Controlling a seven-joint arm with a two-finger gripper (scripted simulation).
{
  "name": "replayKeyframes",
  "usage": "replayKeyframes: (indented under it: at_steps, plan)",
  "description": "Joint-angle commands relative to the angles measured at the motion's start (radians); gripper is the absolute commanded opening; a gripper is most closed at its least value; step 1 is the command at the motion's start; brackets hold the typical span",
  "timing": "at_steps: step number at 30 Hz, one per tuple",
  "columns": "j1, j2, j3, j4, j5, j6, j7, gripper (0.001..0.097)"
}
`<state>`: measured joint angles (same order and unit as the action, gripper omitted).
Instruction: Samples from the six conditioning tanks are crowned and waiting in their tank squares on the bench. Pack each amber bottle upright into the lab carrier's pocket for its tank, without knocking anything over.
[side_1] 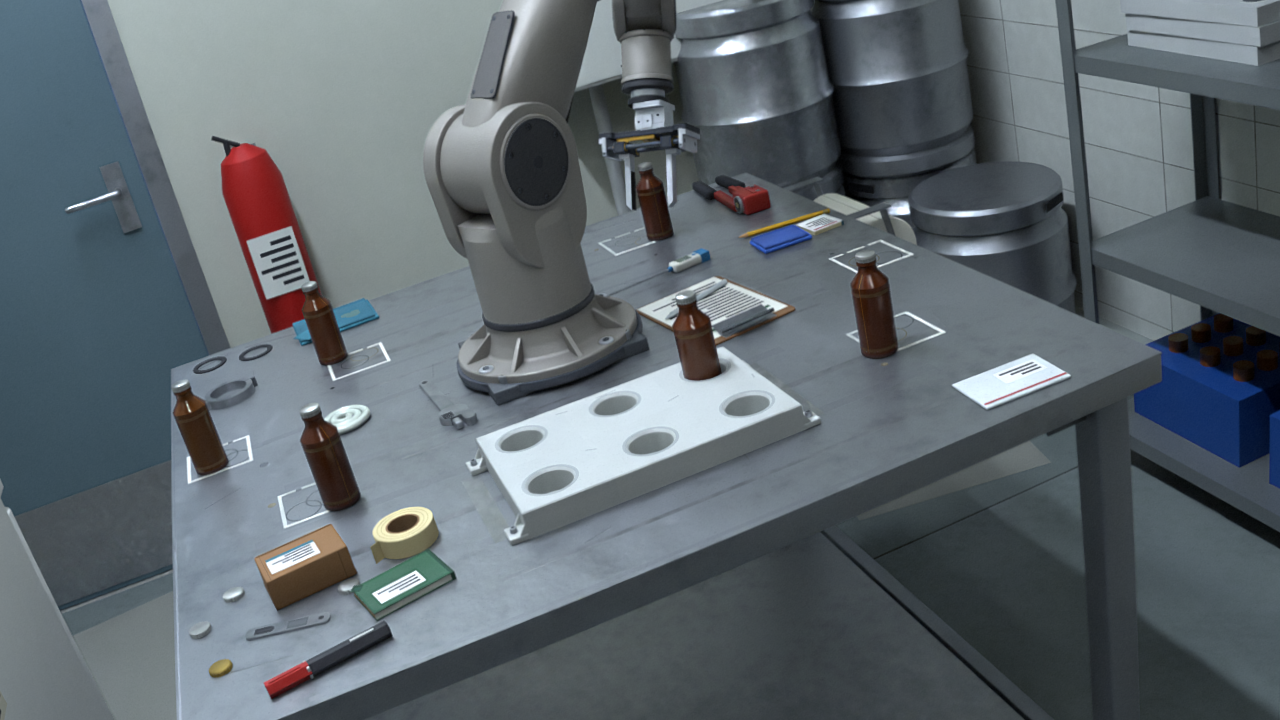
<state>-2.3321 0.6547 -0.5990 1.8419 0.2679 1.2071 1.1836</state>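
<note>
An amber bottle [653,201] with a silver cap stands upright in its marked square at the far side of the bench. My gripper [649,179] hangs straight over it, with the fingers reaching down on either side of the bottle's neck. One bottle [695,337] sits upright in the far right pocket of the white carrier [640,434], whose other pockets are empty. Another bottle [873,304] stands on the right by its square, and three more [322,323] [199,428] [328,458] stand on the left. The gripper is open and holds nothing.
Steel kegs [823,85] stand behind the bench. A red tool [734,194], pencil and blue pad [780,238] lie right of the far bottle, a small marker [688,261] and clipboard [716,306] in front of it. The arm's base [546,345] rises to the left.
</note>
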Motion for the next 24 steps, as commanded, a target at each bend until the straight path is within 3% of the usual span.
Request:
replayKeyframes:
  at_steps: [1,9,24]
  plan:
    - [0.000,-0.002,-0.001,-0.001,0.000,0.000,0.000,0.0715]
    - [0.000,-0.001,0.000,0.000,0.000,-0.001,0.000,0.0705]
    - [0.000,0.000,0.000,0.000,0.000,-0.001,0.000,0.0405]
